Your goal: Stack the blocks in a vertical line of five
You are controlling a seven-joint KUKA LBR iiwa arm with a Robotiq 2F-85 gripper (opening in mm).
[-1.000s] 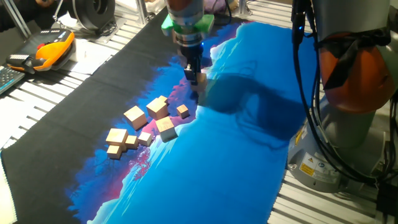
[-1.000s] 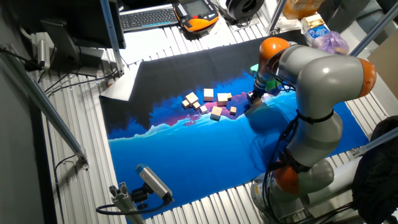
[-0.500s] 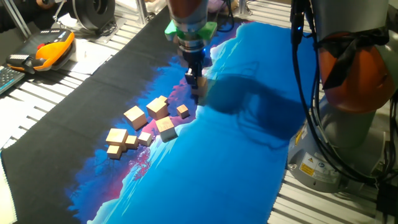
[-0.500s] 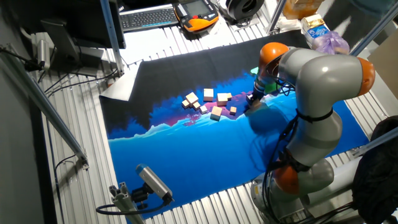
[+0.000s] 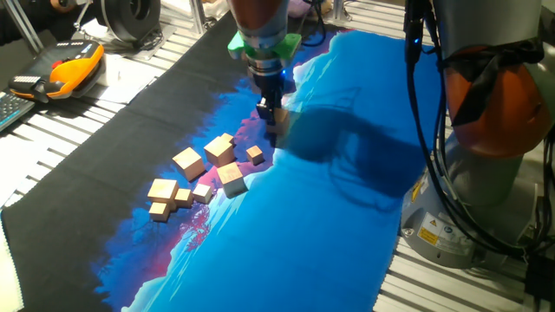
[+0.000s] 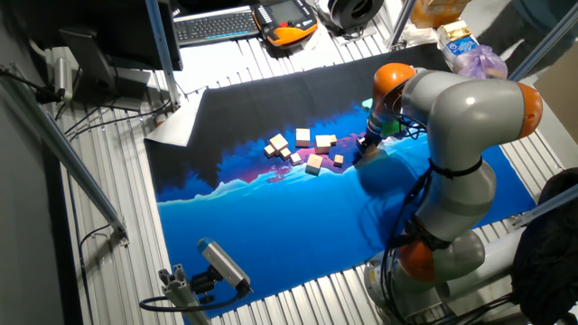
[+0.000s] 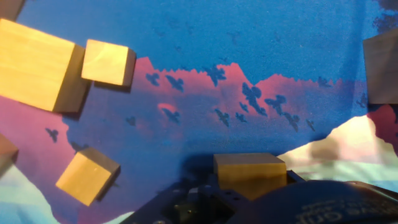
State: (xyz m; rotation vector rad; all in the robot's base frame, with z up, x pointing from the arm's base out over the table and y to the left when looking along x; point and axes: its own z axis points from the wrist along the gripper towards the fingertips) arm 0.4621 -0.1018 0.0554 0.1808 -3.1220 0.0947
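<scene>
Several small tan wooden blocks lie loose on the blue-and-black cloth, left of its middle; they also show in the other fixed view. My gripper stands upright just right of that group, low over the cloth, and looks shut on one large block. In the hand view that block sits at the bottom centre against the gripper body. A large block and two small ones lie to its left. The gripper is also visible in the other fixed view.
An orange teach pendant and a keyboard lie beyond the cloth's far edge. The arm's base stands at the cloth's right side. A bag sits behind the arm. The slatted table surrounds the cloth.
The gripper has shifted only slightly, staying low at the same spot with the large block. The loose blocks have not moved.
</scene>
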